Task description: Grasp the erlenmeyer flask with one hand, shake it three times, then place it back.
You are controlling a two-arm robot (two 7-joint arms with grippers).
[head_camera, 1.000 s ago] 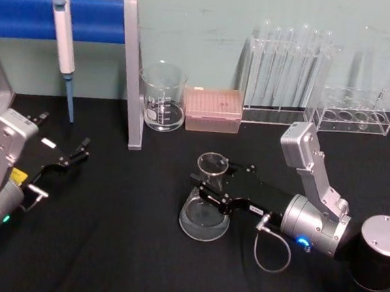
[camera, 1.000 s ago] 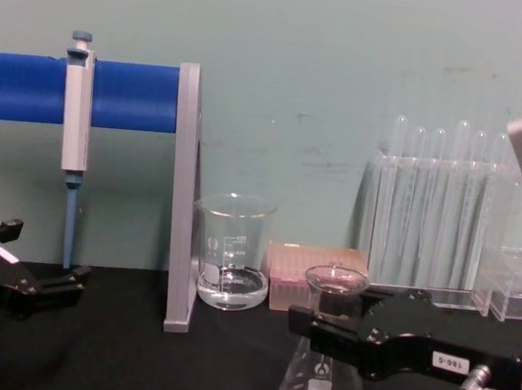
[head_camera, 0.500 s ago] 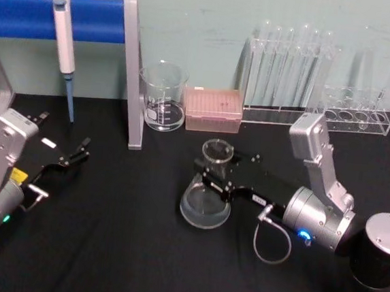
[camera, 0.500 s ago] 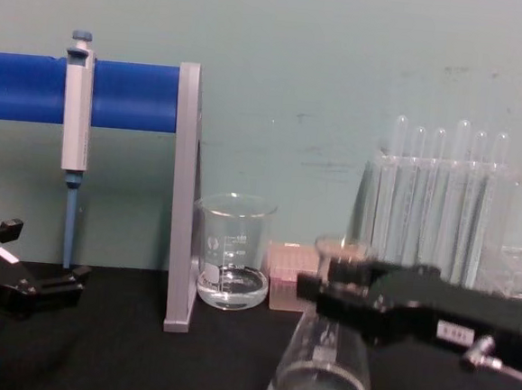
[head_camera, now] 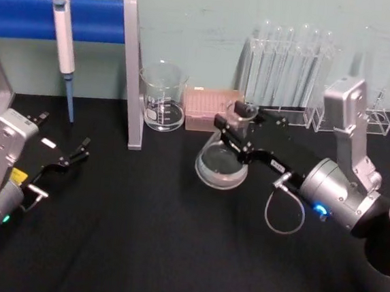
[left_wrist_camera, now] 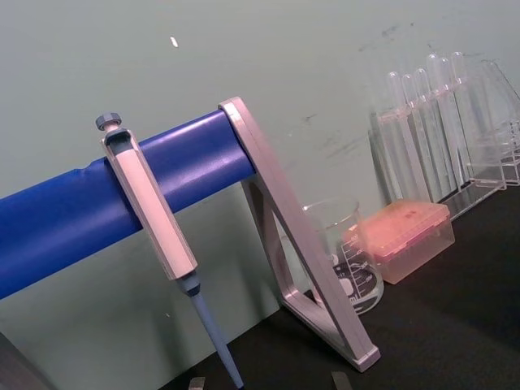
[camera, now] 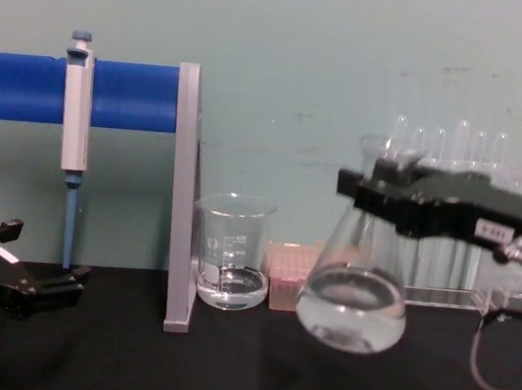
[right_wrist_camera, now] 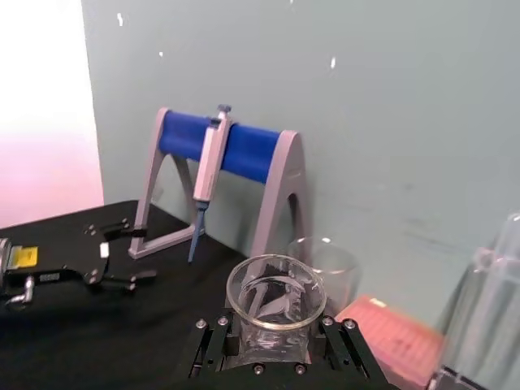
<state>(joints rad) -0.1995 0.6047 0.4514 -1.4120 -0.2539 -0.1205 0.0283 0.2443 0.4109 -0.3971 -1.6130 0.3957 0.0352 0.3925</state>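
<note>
Right gripper (head_camera: 232, 122) clenches the flask (head_camera: 221, 163) by its neck, body hanging below, off the table (head_camera: 139, 237); left gripper (head_camera: 71, 156) rests open, well apart.

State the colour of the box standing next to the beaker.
The box is pink, with a paler see-through base. It shows best in the left wrist view.

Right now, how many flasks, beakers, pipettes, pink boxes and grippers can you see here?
Erlenmeyer flask: 1, held at the neck by the right gripper
Beaker: 1
Pipette: 1
Pink box: 1
Grippers: 2, the right gripper and the left gripper, which is open
Total: 6
</note>
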